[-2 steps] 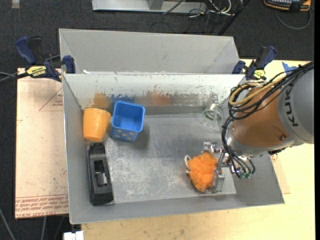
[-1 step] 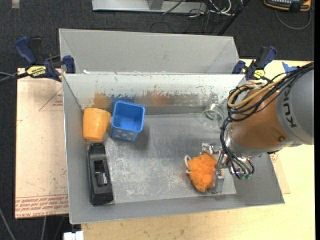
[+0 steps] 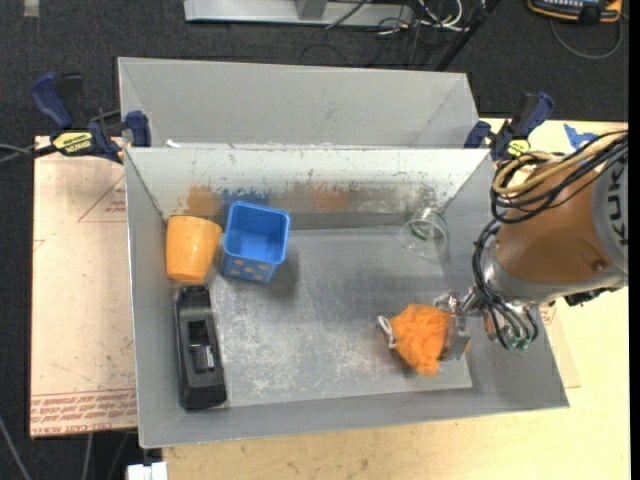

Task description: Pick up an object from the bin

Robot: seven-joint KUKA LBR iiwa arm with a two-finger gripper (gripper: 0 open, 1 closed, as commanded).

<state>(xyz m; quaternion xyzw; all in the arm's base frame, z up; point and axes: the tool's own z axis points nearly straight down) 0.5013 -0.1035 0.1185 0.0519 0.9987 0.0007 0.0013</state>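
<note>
We had the end effector (image 3: 456,321) beside the orange fuzzy lump (image 3: 420,336), bin's (image 3: 330,298) front-right corner; grip unclear, lift not yet done.

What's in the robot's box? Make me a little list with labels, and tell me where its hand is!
box: grey metal bin
hand: hand at the front right, close against the orange crumpled lump
nearest thing: orange crumpled lump, front right of the bin floor
back left: orange cup, with a blue square tub beside it
front left: black boxy tool lying along the left wall
back right: clear cup
is anything picked up: cannot tell
</note>
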